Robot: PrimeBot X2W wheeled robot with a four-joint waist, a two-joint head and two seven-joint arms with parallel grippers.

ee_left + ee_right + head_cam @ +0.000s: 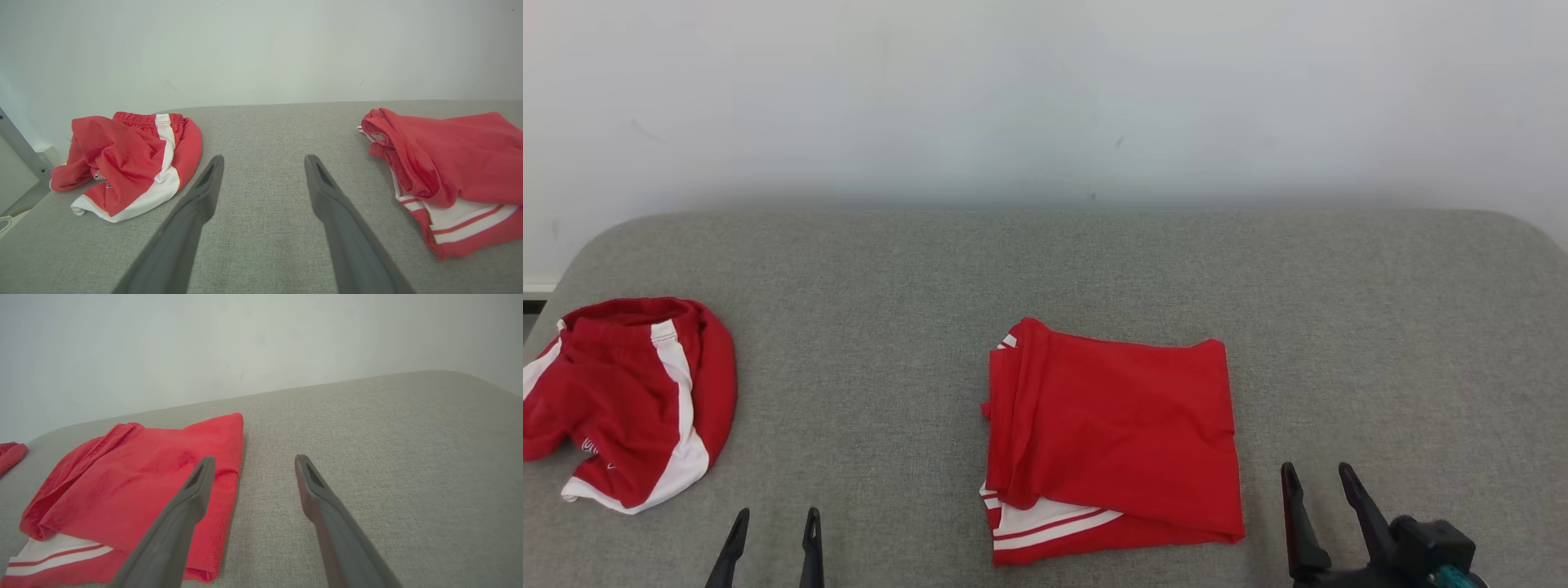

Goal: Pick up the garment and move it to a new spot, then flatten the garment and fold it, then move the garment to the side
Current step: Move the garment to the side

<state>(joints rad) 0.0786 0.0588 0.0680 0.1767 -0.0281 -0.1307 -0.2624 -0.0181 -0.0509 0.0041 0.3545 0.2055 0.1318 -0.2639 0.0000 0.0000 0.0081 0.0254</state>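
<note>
Open grey surface [866, 327] is left between the crumpled shorts [629, 400] at the left edge and the folded garment [1115, 425] mid-surface, and again right of it; the far side is closed by a wall [1045, 98].

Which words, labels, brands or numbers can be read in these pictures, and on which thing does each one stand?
No text can be read.
Crumpled red shorts: a small print near the hem, partly hidden in a fold, too small and blurred to read.
Folded red garment: only white stripes, no lettering visible.
</note>
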